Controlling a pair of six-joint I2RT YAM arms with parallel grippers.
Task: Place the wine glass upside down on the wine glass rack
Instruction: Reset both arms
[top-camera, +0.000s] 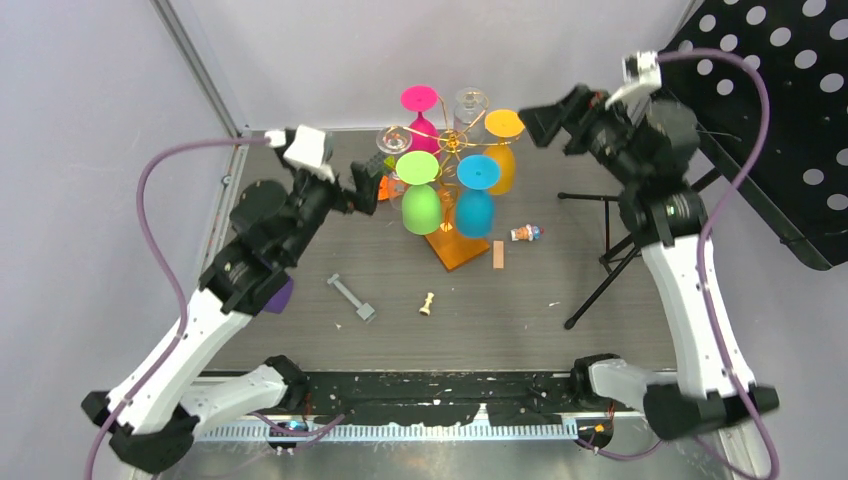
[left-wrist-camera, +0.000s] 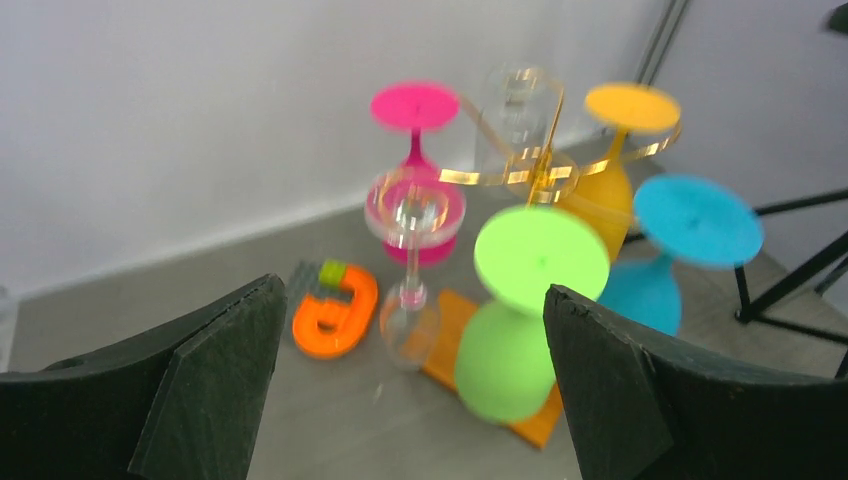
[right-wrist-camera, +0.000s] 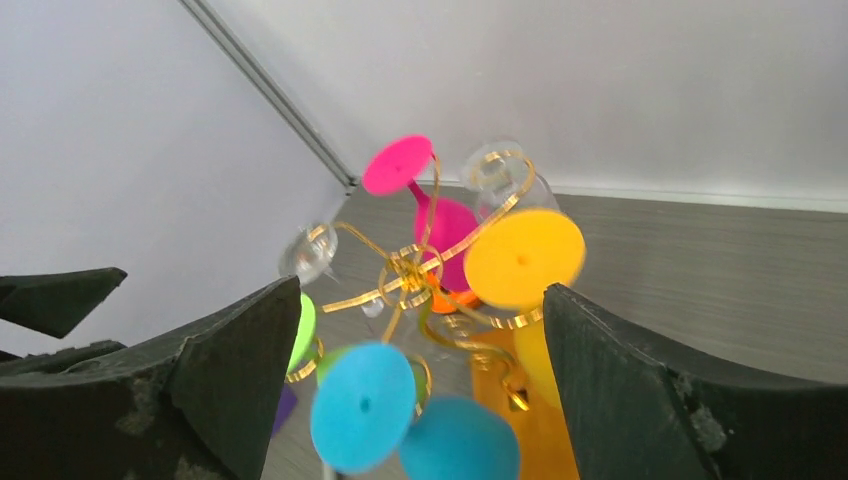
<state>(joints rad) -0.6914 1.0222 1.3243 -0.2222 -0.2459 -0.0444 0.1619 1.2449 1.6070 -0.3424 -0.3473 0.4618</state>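
Note:
The wine glass rack (top-camera: 456, 142) stands mid-table: gold curled arms over an orange-brown wooden base (top-camera: 462, 249). Several glasses hang from it upside down: pink (top-camera: 420, 99), orange (top-camera: 503, 124), blue (top-camera: 478, 172), green (top-camera: 418, 168) and clear ones. A clear wine glass (left-wrist-camera: 411, 214) hangs foot-up on the left arm, its bowl (left-wrist-camera: 409, 327) free of any finger. My left gripper (top-camera: 365, 188) is open and empty just left of the rack, and the glass shows between its fingers (left-wrist-camera: 412, 290). My right gripper (top-camera: 538, 122) is open and empty, above and right of the rack (right-wrist-camera: 422, 288).
An orange toy (left-wrist-camera: 335, 310) lies by the rack's left side. A grey bar (top-camera: 350, 297), a small chess piece (top-camera: 427, 303), a wooden block (top-camera: 498, 255) and a little figure (top-camera: 525, 233) lie on the table. A black tripod stand (top-camera: 603, 255) and perforated board (top-camera: 790, 100) are at right.

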